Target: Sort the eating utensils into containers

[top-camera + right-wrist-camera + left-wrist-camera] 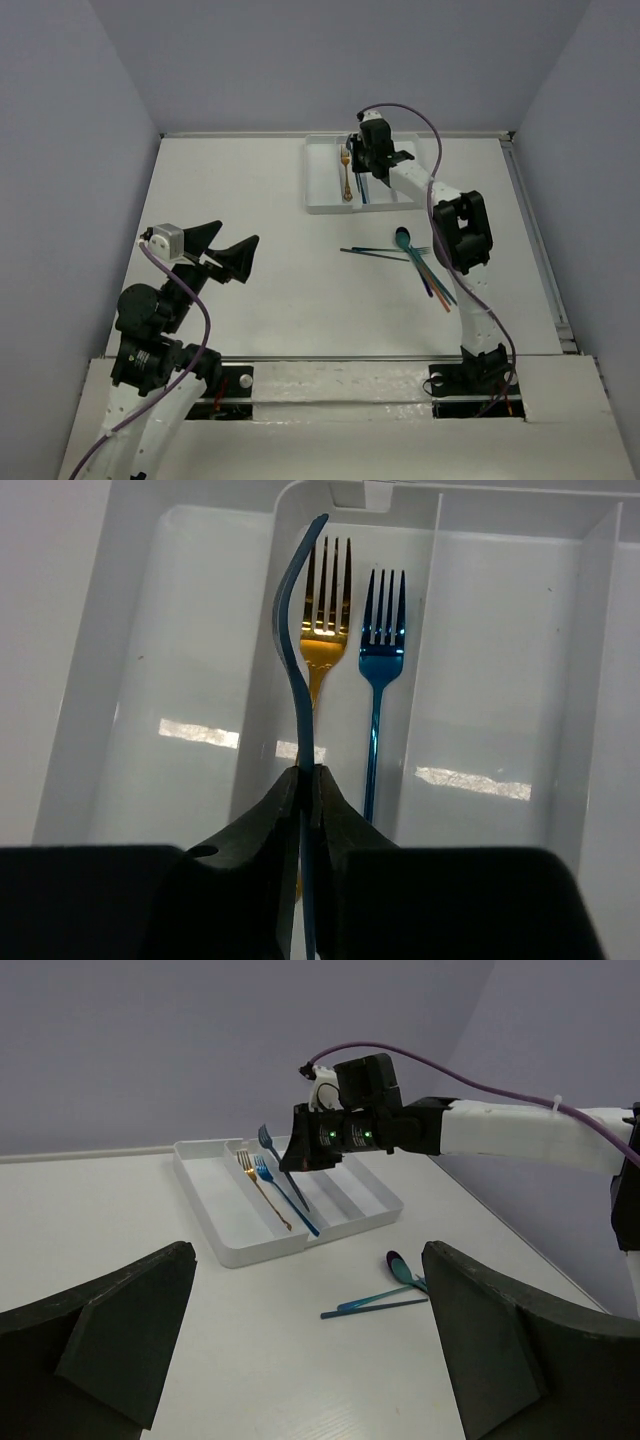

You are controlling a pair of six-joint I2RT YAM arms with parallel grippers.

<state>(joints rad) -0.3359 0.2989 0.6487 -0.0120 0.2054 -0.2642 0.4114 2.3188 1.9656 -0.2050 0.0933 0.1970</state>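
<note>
The white tray (322, 207) stands at the table's far middle. A gold fork (323, 610) and a blue fork (381, 645) lie side by side in one compartment of the tray (120, 680). My right gripper (310, 775) is shut on a dark blue fork (297, 680), seen edge on, and holds it just above those forks. The left wrist view shows this held fork (268, 1141) tilted, head up, over the tray (240, 1252). Several teal, blue and red-orange utensils (422, 262) lie in a loose pile on the table. My left gripper (232, 237) is open and empty, far left of them.
The right arm (458, 228) reaches over the table above the utensil pile. A raised rail (540, 240) runs along the table's right edge. Grey walls close the back and sides. The tray's left (170, 680) and right (495, 680) compartments hold nothing.
</note>
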